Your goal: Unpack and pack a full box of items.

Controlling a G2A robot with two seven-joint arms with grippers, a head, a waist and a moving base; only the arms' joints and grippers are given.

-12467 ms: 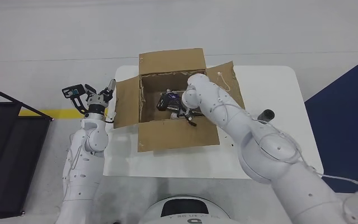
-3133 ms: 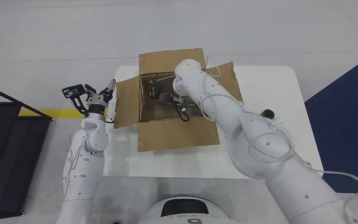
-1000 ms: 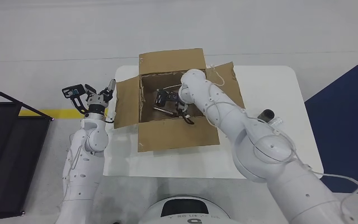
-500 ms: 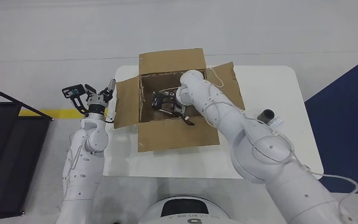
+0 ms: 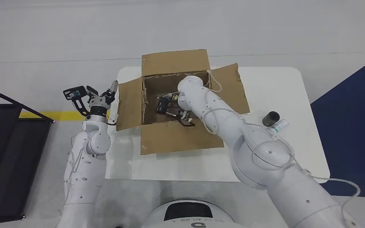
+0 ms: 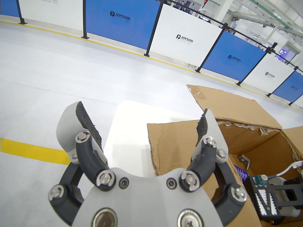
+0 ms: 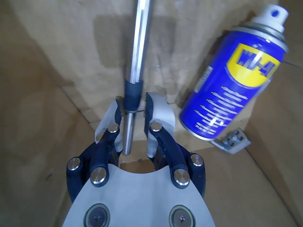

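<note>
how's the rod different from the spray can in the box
The rod is thin, bare silver metal with a dark sleeve; the can is fat, blue and yellow with a white nozzle. The rod sits between the fingers of the right gripper; the can lies free beside it, tilted. Both are inside the box.

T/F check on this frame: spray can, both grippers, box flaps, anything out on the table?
1. The blue spray can is inside the cardboard box. True.
2. The left gripper is holding something. False: it is open and empty, beside the box.
3. The right gripper is at a metal rod inside the box. True.
4. The box flaps are closed. False: all are folded open.
5. A dark cylinder sits on the table outside the box. True.
</note>
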